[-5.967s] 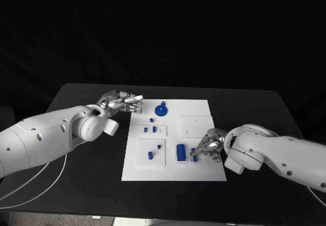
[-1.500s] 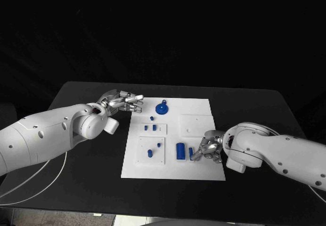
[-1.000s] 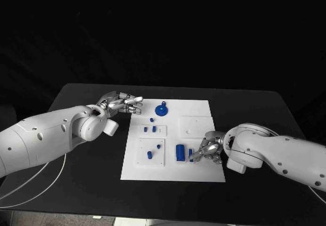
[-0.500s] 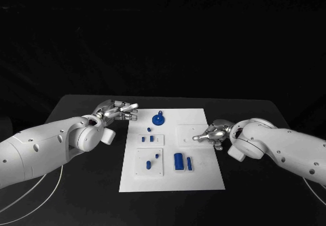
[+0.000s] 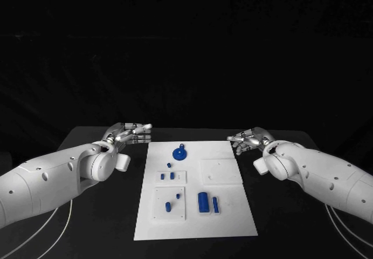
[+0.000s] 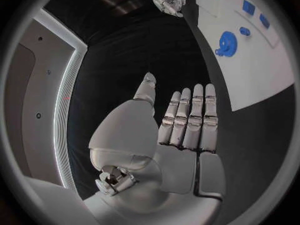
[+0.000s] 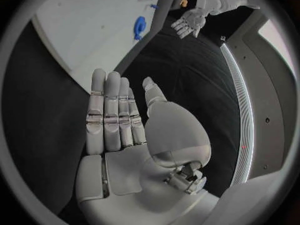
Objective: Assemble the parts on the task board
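The white task board (image 5: 225,216) lies in the middle of the black table. A round blue part with a loop (image 5: 179,154) sits near its far end, with small blue pegs (image 5: 166,176) below it and two upright blue blocks (image 5: 208,203) near the front. My left hand (image 5: 130,133) hovers off the board's far left corner, flat and holding nothing, its fingers straight (image 6: 187,120). My right hand (image 5: 249,139) hovers off the far right corner, also flat and holding nothing (image 7: 112,115). The round blue part (image 6: 226,44) and the board (image 7: 94,30) show beyond each palm.
Black table (image 5: 93,216) surrounds the board on both sides. A white cable (image 5: 47,216) trails under my left arm. Each wrist view shows the other hand across the table: the right hand (image 6: 165,0) and the left hand (image 7: 187,22).
My right hand has let go near the two blue blocks and moved away to the board's far right corner, fingers straightened. The left hand has opened flat. The camera has tilted.
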{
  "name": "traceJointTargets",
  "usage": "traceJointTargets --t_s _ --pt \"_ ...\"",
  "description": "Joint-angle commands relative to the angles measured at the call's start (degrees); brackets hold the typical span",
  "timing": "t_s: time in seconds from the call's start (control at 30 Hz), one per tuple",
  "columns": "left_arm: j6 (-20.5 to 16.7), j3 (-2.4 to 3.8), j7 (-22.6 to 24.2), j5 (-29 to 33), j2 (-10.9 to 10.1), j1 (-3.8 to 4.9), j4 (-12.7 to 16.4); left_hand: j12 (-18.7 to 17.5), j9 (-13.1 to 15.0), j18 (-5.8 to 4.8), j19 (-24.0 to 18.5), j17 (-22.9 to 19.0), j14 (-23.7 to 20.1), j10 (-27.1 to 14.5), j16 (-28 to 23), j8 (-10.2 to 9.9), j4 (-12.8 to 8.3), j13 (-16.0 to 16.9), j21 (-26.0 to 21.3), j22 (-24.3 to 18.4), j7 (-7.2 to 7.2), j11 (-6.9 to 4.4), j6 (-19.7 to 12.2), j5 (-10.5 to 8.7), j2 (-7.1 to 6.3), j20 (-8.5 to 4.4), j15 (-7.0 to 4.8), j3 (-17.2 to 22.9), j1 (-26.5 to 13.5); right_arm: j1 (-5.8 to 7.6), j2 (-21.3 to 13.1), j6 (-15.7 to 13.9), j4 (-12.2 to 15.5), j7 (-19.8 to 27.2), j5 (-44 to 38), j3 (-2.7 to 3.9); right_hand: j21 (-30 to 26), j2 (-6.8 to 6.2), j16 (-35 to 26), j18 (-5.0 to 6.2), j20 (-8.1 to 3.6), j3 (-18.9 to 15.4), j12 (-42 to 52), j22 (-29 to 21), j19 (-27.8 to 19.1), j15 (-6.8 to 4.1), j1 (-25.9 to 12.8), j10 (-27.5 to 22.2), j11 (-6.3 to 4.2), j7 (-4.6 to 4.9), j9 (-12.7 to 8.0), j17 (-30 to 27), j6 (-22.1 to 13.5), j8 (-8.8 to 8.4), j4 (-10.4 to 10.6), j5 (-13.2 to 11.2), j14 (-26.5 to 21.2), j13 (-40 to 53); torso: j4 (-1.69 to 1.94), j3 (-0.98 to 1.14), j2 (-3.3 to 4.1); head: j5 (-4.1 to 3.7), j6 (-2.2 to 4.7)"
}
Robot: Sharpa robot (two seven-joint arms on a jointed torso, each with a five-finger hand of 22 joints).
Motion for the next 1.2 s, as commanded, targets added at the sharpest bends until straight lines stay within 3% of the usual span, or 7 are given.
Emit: traceJointTargets --t_s 0.03,0.23,0.27,0.33,0.5,0.53,1.2 --pt "-1.3 0.10 1.6 3.4 1.1 0.43 -1.6 -0.2 -0.1 0.70 -1.0 -0.1 -1.4 -2.2 -0.3 -0.3 0.1 -0.1 0.1 -0.4 -0.41 -0.16 -1.4 0.23 -0.27 0.22 0.03 0.5 0.4 0.07 1.3 -0.7 -2.6 10.7 10.1 0.38 -1.0 0.60 -12.6 1.47 4.01 1.4 -9.9 -13.6 -7.9 3.25 0.1 2.1 2.35 1.14 -0.1 -12.4 -1.7 0.15 -0.9 -0.1 -1.2 -17.9 0.04 0.29 -0.60 0.02 1.67" --pt "-0.7 0.14 1.8 4.1 3.2 0.87 -4.8 -0.3 -0.1 1.33 -1.5 -0.1 -2.6 -4.1 -0.3 -0.3 0.3 -0.2 0.4 -0.9 -0.85 -0.66 -1.0 0.18 -0.02 0.82 -0.19 0.8 0.5 0.21 3.7 2.1 -6.7 15.1 14.5 1.34 -0.4 1.37 -18.1 3.10 9.96 5.2 -12.2 -40.8 -15.4 7.47 -0.7 -7.0 5.52 0.98 -0.3 -38.2 -4.1 -0.06 -2.4 0.5 -8.6 -29.2 0.14 0.77 -0.92 0.26 2.71" --pt "-0.6 0.08 0.5 2.1 2.8 0.75 -4.3 -3.5 -3.4 -2.73 -56.2 -3.7 -19.7 -58.8 -3.7 -3.7 1.7 -3.4 -4.1 -6.5 -8.24 -8.50 -54.4 -6.83 -0.92 -8.04 -8.60 7.2 -21.8 0.12 3.4 0.0 -6.1 8.9 9.1 1.19 -4.4 -3.26 -21.8 -3.54 2.29 5.4 -15.5 -52.0 -32.7 0.91 -21.4 -25.4 -1.79 -5.93 -3.9 -41.6 -21.6 -3.66 6.0 -14.4 -27.8 -32.3 0.01 0.42 -0.65 0.20 2.28" --pt "-0.8 0.13 0.6 2.2 2.8 0.65 -4.1 -3.5 -3.4 -2.73 -56.2 -3.7 -60.3 -58.8 -3.7 -3.7 1.7 -3.4 -4.1 -6.5 -8.24 -8.50 -54.4 -6.83 -0.92 -8.04 -8.60 7.2 -23.1 0.12 3.3 -0.1 -5.9 9.1 9.3 1.10 -4.4 -3.26 -21.8 -3.54 2.29 5.4 -15.5 -52.0 -74.1 0.91 -23.0 -27.2 -1.79 -5.93 -3.9 -41.6 -63.1 -3.66 6.0 -14.4 -29.6 -32.3 -0.03 0.43 -0.77 0.23 2.25" --pt "-3.8 0.71 1.6 2.3 2.0 -0.63 -1.2 -3.5 -3.4 -2.73 -56.2 -3.7 -60.3 -58.8 -3.7 -3.7 1.7 -3.4 -4.1 -6.5 -8.24 -8.50 -54.4 -6.83 -0.92 -8.04 -8.60 7.2 -32.7 0.14 2.7 -2.6 -2.9 10.9 11.9 -0.20 -4.4 -3.26 -21.8 -3.54 2.29 5.4 -15.5 -52.0 -74.1 0.91 -70.7 -70.1 -1.79 -5.93 -3.9 -41.6 -63.1 -3.66 6.0 -14.4 -74.0 -32.3 -0.64 0.56 -2.27 0.58 1.85" --pt "-4.8 0.89 2.0 2.4 1.8 -1.02 -0.3 -3.5 -3.4 -2.73 -56.2 -3.7 -60.3 -58.8 -3.7 -3.7 1.7 -3.4 -4.1 -6.5 -8.24 -8.50 -54.4 -6.83 -0.92 -8.04 -8.60 7.2 -73.3 0.14 2.5 -3.3 -2.0 11.5 12.7 -0.59 -4.4 -3.26 -21.8 -3.54 2.29 5.4 -15.5 -52.0 -74.1 0.91 -70.7 -70.1 -1.79 -5.93 -3.9 -41.6 -63.1 -3.66 6.0 -14.4 -74.0 -32.3 -0.82 0.60 -2.73 0.69 1.72" --pt "-31.7 6.15 11.3 3.8 -5.0 -12.48 26.1 -3.5 -3.4 -2.73 -56.2 -3.7 -60.3 -58.8 -3.7 -3.7 1.7 -3.4 -4.1 -6.5 -8.24 -8.50 -54.4 -6.83 -0.92 -8.04 -8.60 7.2 -73.3 0.29 -3.8 -26.6 26.9 29.2 38.2 -13.02 -4.4 -3.26 -21.8 -3.54 2.29 5.4 -15.5 -52.0 -74.1 0.91 -70.7 -70.1 -1.79 -5.93 -3.9 -41.6 -63.1 -3.66 6.0 -14.4 -74.0 -32.3 -3.72 1.22 -9.95 2.40 -0.20"
